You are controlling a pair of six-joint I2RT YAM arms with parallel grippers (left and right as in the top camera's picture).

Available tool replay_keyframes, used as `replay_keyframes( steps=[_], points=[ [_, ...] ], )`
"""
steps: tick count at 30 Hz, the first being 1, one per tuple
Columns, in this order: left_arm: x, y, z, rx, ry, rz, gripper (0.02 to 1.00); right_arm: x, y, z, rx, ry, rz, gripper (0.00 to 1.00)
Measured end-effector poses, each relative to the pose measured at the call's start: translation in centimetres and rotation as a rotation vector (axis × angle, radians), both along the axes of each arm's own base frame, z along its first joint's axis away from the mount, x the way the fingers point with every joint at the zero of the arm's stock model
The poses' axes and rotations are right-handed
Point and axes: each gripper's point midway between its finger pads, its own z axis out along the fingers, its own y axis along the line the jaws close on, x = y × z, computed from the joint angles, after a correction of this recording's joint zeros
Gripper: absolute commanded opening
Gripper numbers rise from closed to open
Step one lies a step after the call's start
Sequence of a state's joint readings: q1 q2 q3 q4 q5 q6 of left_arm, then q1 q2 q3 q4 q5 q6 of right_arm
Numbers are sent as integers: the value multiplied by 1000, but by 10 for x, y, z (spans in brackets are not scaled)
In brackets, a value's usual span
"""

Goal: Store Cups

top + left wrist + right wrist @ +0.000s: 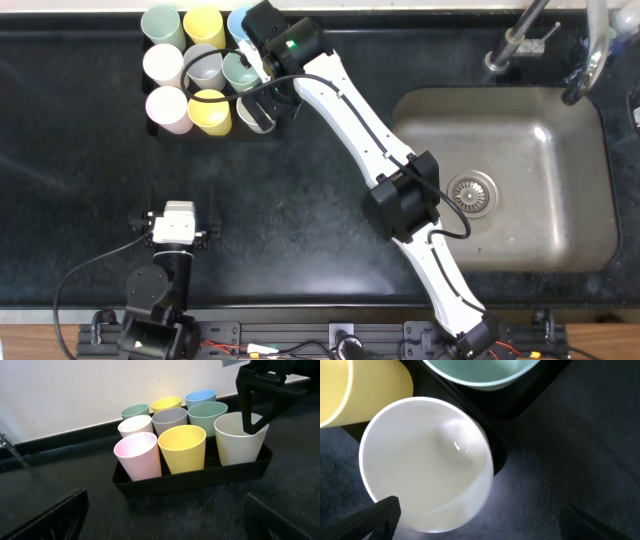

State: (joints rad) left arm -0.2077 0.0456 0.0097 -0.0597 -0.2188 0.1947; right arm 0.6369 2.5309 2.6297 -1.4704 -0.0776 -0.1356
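Note:
A black tray (pixel 190 480) at the back of the counter holds several upright cups in rows. Among them are a pink cup (pixel 138 455), a yellow cup (pixel 183 448) and a white cup (pixel 239 439) in the near row. My right gripper (pixel 255 417) hangs open over the white cup (pixel 427 460), one finger dipping inside its rim. In the top view the right gripper (pixel 262 88) is at the tray's right end, above the white cup (pixel 258 115). My left gripper (pixel 176 215) stands open well in front of the tray (pixel 150 128), with nothing between its fingers.
A steel sink (pixel 500 180) with a faucet (pixel 520 40) takes up the right side. The right arm (pixel 360 120) stretches diagonally across the dark counter (pixel 100 180). A white wall (pixel 100 385) rises just behind the tray.

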Motion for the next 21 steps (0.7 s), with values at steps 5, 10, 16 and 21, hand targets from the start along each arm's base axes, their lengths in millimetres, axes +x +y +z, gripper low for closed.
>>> replay_keyframes(
  steps=[5, 10, 16, 21],
  points=[
    [0, 0, 0, 0, 0, 0, 1000, 6, -11, 30, 21, -44, -34, 998],
    [0, 0, 0, 0, 0, 0, 1000, 23, -122, 145, 1, -235, -414, 998],
    [0, 0, 0, 0, 0, 0, 1000, -28, -335, 243, -55, -419, -1028, 996],
    [0, 0, 0, 0, 0, 0, 1000, -109, -370, 211, 23, -395, -1123, 998]
  ],
)
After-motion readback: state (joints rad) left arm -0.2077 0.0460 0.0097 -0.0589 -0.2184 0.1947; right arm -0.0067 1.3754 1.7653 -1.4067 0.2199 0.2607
